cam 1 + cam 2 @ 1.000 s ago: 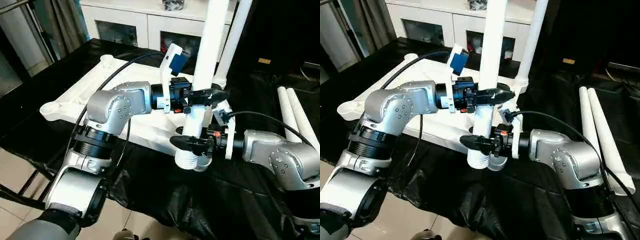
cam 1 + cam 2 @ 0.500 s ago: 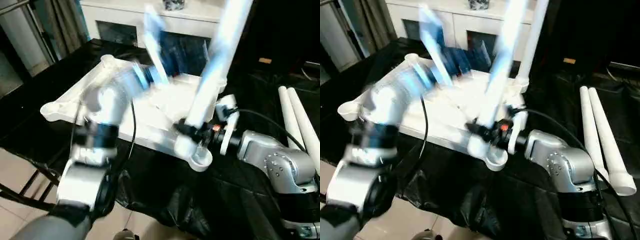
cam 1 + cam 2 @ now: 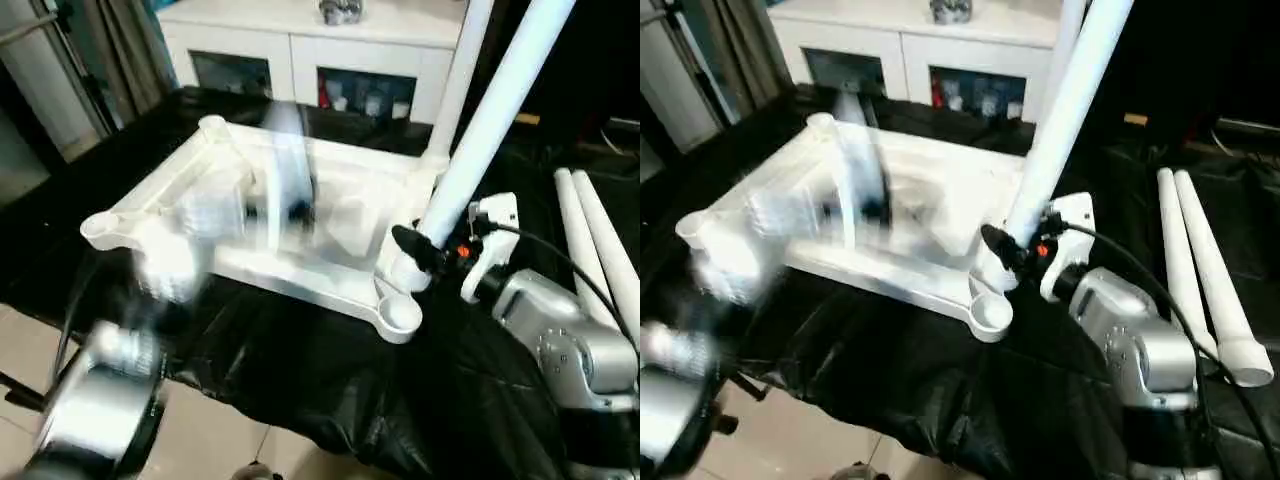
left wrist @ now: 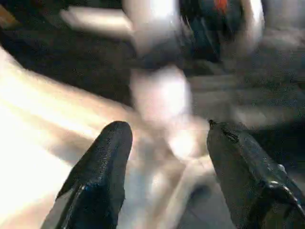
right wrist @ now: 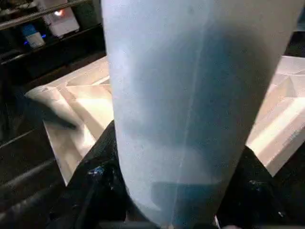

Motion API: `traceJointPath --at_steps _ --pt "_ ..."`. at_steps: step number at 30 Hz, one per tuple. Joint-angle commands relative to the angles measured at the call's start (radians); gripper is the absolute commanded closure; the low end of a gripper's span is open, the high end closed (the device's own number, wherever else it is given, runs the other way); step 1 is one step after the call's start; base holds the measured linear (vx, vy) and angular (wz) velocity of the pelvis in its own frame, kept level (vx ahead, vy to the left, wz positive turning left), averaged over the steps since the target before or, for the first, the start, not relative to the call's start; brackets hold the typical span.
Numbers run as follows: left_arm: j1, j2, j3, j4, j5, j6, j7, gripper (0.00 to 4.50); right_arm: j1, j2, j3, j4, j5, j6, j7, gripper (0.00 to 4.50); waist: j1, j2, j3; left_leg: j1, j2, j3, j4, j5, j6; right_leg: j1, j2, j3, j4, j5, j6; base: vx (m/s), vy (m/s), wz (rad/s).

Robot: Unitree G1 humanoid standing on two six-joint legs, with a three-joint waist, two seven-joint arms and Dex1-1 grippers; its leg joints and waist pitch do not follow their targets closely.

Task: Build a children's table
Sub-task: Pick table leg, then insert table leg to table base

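Tabletop (image 3: 300, 215) lies upside down on the black-draped bench, ribbed underside up, sockets at the corners. One leg (image 3: 462, 55) already stands upright in the far right socket. Right gripper (image 3: 412, 258) pinches a second leg (image 3: 490, 130) near its lower end; the leg leans up and to the right, its foot just beside the near right socket (image 3: 397, 312), not seated so far as I can judge. Left gripper (image 4: 167, 157) has its fingers (image 4: 102, 162) spread with nothing between them; left arm (image 3: 180, 260) is a blur of motion over the near left part of the tabletop. Risk: one gripper alone carries a long leg low down, so the top-heavy tube may swing or slip in the grip. If its foot meets the socket at this slant it could jam on the rim, or push the tabletop along the slick black sheet. The leaning leg also passes near the standing one, and a wider swing might knock it. Two spare legs (image 3: 600, 240) lie side by side at the right, well apart from the sockets. White glass-doored cabinet (image 3: 320, 60) stands beyond the far edge.
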Motion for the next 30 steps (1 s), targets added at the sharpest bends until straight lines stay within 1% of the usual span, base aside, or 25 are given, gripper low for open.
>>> traceJointPath --at_steps 1,2,4,5,6,7,8,9,11,12,13,14,15,16,17,18,19,20,21,23,25,27,28,29,30 --pt "-0.033 0.016 -0.017 0.056 0.05 -0.078 -0.037 1.75 0.018 -0.006 -0.016 -0.041 -0.014 -0.027 -0.011 2.59 -0.008 0.007 -0.076 0.006 0.002 0.001 -0.063 -0.139 -0.02 0.067 -0.057 0.035 -0.069 -0.167 -0.149 0.0 0.0 0.0" --pt "-0.038 0.015 -0.025 0.082 0.066 -0.105 -0.038 1.75 0.024 -0.01 -0.011 -0.044 -0.02 -0.03 -0.011 2.59 -0.009 0.004 -0.075 0.007 0.001 0.002 -0.064 -0.15 -0.018 0.066 -0.057 0.034 -0.076 -0.184 -0.146 0.0 0.0 0.0" --pt "-0.064 0.009 -0.053 0.203 0.129 -0.214 -0.033 1.96 0.047 -0.018 0.008 -0.055 -0.038 -0.04 -0.008 2.59 -0.013 0.004 -0.073 0.006 0.0 0.001 -0.065 -0.17 -0.022 0.071 -0.058 0.035 -0.078 -0.217 -0.132 0.0 0.0 0.0" --pt "-0.08 0.002 -0.06 0.261 0.154 -0.267 -0.023 2.04 0.056 -0.019 0.013 -0.061 -0.041 -0.04 -0.006 2.59 -0.017 0.014 -0.073 0.007 -0.002 0.0 -0.065 -0.176 -0.022 0.07 -0.057 0.035 -0.082 -0.232 -0.123 0.0 0.0 0.0" --pt "-0.092 -0.003 -0.066 0.303 0.172 -0.299 -0.013 2.14 0.062 -0.02 0.016 -0.067 -0.044 -0.039 -0.005 2.59 -0.019 0.007 -0.071 0.005 -0.006 0.002 -0.064 -0.174 -0.016 0.072 -0.055 0.034 -0.088 -0.241 -0.116 0.0 0.0 0.0" --pt "-0.094 -0.003 -0.066 0.308 0.174 -0.303 -0.012 2.24 0.062 -0.02 0.016 -0.068 -0.044 -0.039 -0.005 2.59 -0.019 0.007 -0.075 0.004 -0.005 0.0 -0.063 -0.163 -0.016 0.076 -0.057 0.035 -0.084 -0.241 -0.11 0.0 0.0 0.0" --pt "-0.112 -0.006 -0.08 0.363 0.195 -0.337 -0.007 2.33 0.07 -0.022 0.019 -0.077 -0.048 -0.039 -0.006 2.59 -0.018 0.015 -0.076 0.004 -0.002 -0.003 -0.063 -0.157 -0.018 0.076 -0.06 0.035 -0.078 -0.228 -0.118 0.0 0.0 0.0" --pt "-0.124 -0.009 -0.091 0.399 0.209 -0.36 -0.005 2.33 0.075 -0.024 0.019 -0.084 -0.049 -0.04 -0.007 2.59 -0.023 0.011 -0.076 0.001 -0.004 -0.002 -0.063 -0.158 -0.014 0.078 -0.058 0.035 -0.08 -0.222 -0.126 0.0 0.0 0.0" --pt "-0.131 -0.012 -0.093 0.422 0.215 -0.372 -0.008 2.41 0.078 -0.025 0.02 -0.087 -0.048 -0.041 -0.009 2.59 -0.028 0.011 -0.075 -0.002 -0.004 -0.002 -0.062 -0.144 -0.008 0.079 -0.06 0.034 -0.079 -0.214 -0.137 0.0 0.0 0.0" --pt "-0.134 -0.014 -0.094 0.432 0.216 -0.374 -0.016 2.55 0.079 -0.027 0.02 -0.09 -0.048 -0.041 -0.011 2.59 -0.029 0.017 -0.075 0.0 -0.005 -0.001 -0.061 -0.146 -0.005 0.077 -0.059 0.033 -0.081 -0.226 -0.137 0.0 0.0 0.0" --pt "-0.14 -0.017 -0.099 0.447 0.224 -0.379 -0.016 2.71 0.082 -0.031 0.018 -0.095 -0.047 -0.04 -0.011 2.59 -0.032 0.031 -0.076 0.002 -0.003 -0.002 -0.06 -0.147 -0.005 0.076 -0.06 0.034 -0.08 -0.229 -0.145 0.0 0.0 0.0" --pt "-0.149 -0.02 -0.104 0.473 0.236 -0.394 -0.022 2.77 0.085 -0.034 0.017 -0.101 -0.047 -0.04 -0.01 2.59 -0.035 0.025 -0.075 0.004 -0.002 0.0 -0.06 -0.154 -0.001 0.073 -0.058 0.034 -0.086 -0.233 -0.147 0.0 0.0 0.0" --pt "-0.16 -0.025 -0.106 0.505 0.253 -0.42 -0.02 2.77 0.088 -0.037 0.015 -0.107 -0.048 -0.039 -0.009 2.59 -0.035 0.021 -0.077 0.003 -0.004 -0.001 -0.059 -0.151 0.002 0.078 -0.057 0.035 -0.082 -0.22 -0.152 0.0 0.0 0.0" --pt "-0.171 -0.029 -0.108 0.534 0.266 -0.435 -0.02 2.88 0.092 -0.04 0.013 -0.114 -0.049 -0.037 -0.008 2.59 -0.035 0.022 -0.074 0.002 -0.007 0.001 -0.058 -0.147 0.009 0.076 -0.054 0.033 -0.087 -0.231 -0.144 0.0 0.0 0.0" --pt "-0.177 -0.032 -0.108 0.551 0.273 -0.444 -0.021 3.04 0.094 -0.041 0.013 -0.117 -0.05 -0.036 -0.008 2.59 -0.034 0.024 -0.077 0.001 -0.005 -0.001 -0.058 -0.141 0.009 0.079 -0.058 0.034 -0.083 -0.234 -0.146 0.0 0.0 0.0" --pt "-0.187 -0.038 -0.105 0.578 0.282 -0.462 -0.018 3.15 0.097 -0.043 0.012 -0.122 -0.05 -0.036 -0.007 2.59 -0.035 0.03 -0.075 0.002 -0.006 0.0 -0.057 -0.141 0.013 0.076 -0.056 0.034 -0.087 -0.243 -0.145 0.0 0.0 0.0" --pt "-0.202 -0.045 -0.105 0.619 0.298 -0.486 -0.006 3.19 0.102 -0.049 0.013 -0.13 -0.052 -0.033 -0.007 2.59 -0.035 0.029 -0.076 0.002 -0.006 0.0 -0.056 -0.14 0.013 0.078 -0.057 0.034 -0.087 -0.244 -0.148 0.0 0.0 0.0" --pt "-0.205 -0.045 -0.107 0.629 0.304 -0.493 -0.003 3.25 0.103 -0.05 0.014 -0.132 -0.052 -0.032 -0.007 2.59 -0.036 0.029 -0.076 0.001 -0.008 0.001 -0.055 -0.138 0.016 0.078 -0.055 0.034 -0.089 -0.245 -0.146 0.0 0.0 0.0" --pt "-0.211 -0.046 -0.111 0.647 0.315 -0.503 0.004 3.34 0.107 -0.054 0.015 -0.136 -0.053 -0.031 -0.007 2.59 -0.034 0.028 -0.077 0.0 -0.006 -0.001 -0.056 -0.135 0.016 0.08 -0.057 0.034 -0.086 -0.241 -0.146 0.0 0.0 0.0" --pt "-0.215 -0.047 -0.11 0.66 0.316 -0.502 0.001 3.45 0.109 -0.057 0.015 -0.14 -0.051 -0.03 -0.007 2.59 -0.037 0.033 -0.076 0.0 -0.006 -0.001 -0.056 -0.133 0.019 0.08 -0.057 0.033 -0.086 -0.247 -0.145 0.0 0.0 0.0" --pt "-0.219 -0.049 -0.106 0.674 0.318 -0.504 -0.003 3.69 0.11 -0.061 0.014 -0.144 -0.049 -0.026 -0.007 2.59 -0.037 0.032 -0.076 0.0 -0.006 -0.001 -0.056 -0.136 0.022 0.079 -0.057 0.033 -0.088 -0.26 -0.147 0.0 0.0 0.0" --pt "-0.222 -0.05 -0.104 0.686 0.325 -0.506 -0.006 3.72 0.109 -0.063 0.018 -0.145 -0.051 -0.025 -0.006 2.59 -0.038 0.033 -0.076 0.001 -0.004 -0.001 -0.057 -0.136 0.024 0.078 -0.058 0.033 -0.088 -0.264 -0.15 0.0 0.0 0.0" --pt "-0.224 -0.05 -0.105 0.693 0.331 -0.504 -0.009 3.97 0.106 -0.063 0.023 -0.143 -0.053 -0.026 -0.002 2.59 -0.038 0.029 -0.076 0.001 -0.004 -0.001 -0.057 -0.137 0.026 0.077 -0.057 0.033 -0.089 -0.262 -0.15 0.0 0.0 0.0" --pt "-0.225 -0.05 -0.105 0.702 0.338 -0.507 -0.009 4.04 0.103 -0.064 0.027 -0.141 -0.053 -0.026 -0.001 2.59 -0.038 0.03 -0.076 0.001 -0.004 -0.001 -0.057 -0.137 0.026 0.077 -0.057 0.033 -0.088 -0.261 -0.151 0.0 0.0 0.0" --pt "-0.229 -0.051 -0.105 0.721 0.356 -0.516 -0.004 4.04 0.098 -0.064 0.035 -0.136 -0.055 -0.029 0.002 2.59 -0.039 0.027 -0.076 0.0 -0.006 0.0 -0.056 -0.134 0.027 0.078 -0.056 0.032 -0.088 -0.256 -0.151 0.0 0.0 0.0"
